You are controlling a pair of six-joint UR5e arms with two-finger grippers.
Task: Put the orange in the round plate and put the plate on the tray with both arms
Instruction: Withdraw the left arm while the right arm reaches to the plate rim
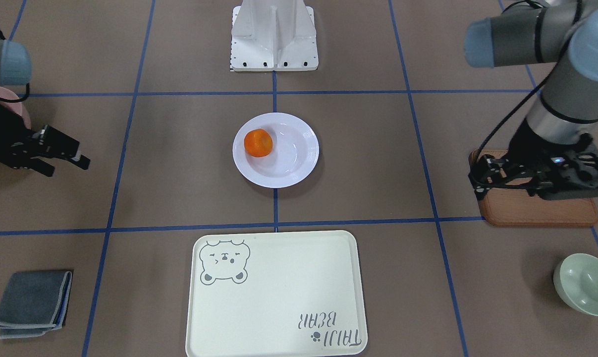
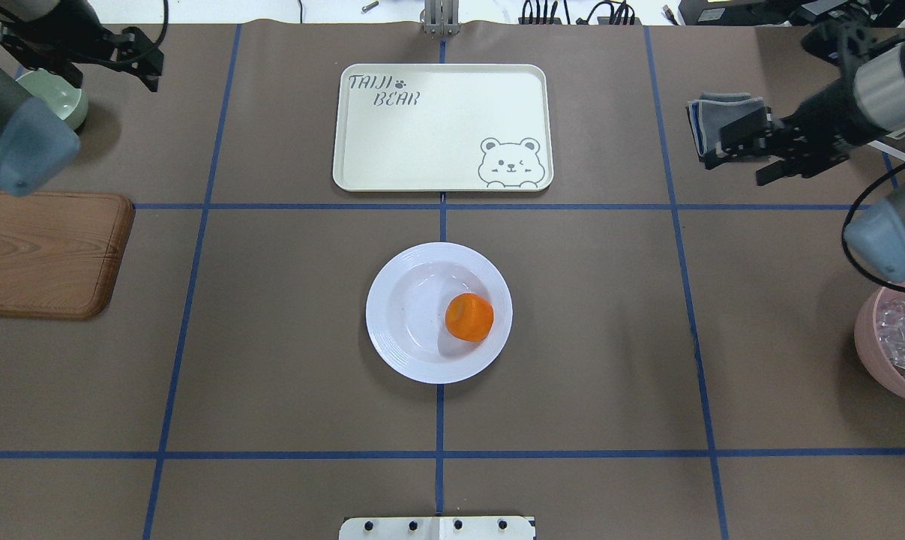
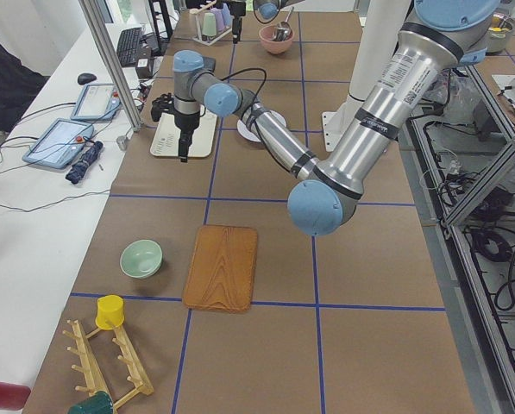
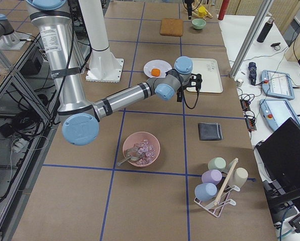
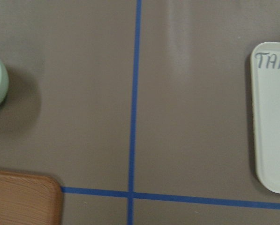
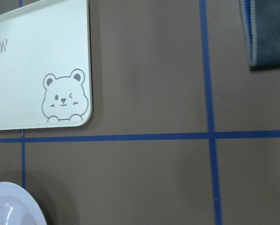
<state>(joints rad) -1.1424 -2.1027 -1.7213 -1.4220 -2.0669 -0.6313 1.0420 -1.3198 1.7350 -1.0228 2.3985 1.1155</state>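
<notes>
The right pincer point(image 2: 737, 161), black and two-fingered, hangs with its fingers apart and nothing between them, above the table's point(image 2: 287, 337) right side, just beside a folded grey cloth point(image 2: 714, 105). The left pincer point(image 2: 148, 60) also appears parted and empty, over the left side near a pale green glossy bowl point(image 2: 66, 101) and a brown wood-grain board with rounded corners point(image 2: 47, 255).

Well apart from both, at the table's centre, lies the glossy white round plate point(image 2: 392, 345), flat, its wide rim ringed with fine ridges. The small bright-orange mandarin point(image 2: 469, 316) sits inside its well, toward the right side and touching the slope. Its stem end cannot be made out.

Beyond the plate, on the far side and not touching it, lies the matte cream-yellow rounded-rectangle tray point(image 2: 442, 127). Its long axis runs left to right, with grey lettering in its far-left corner and a bear face in its near-right corner.

The table is covered in dull brown sheet crossed by blue tape lines.
</notes>
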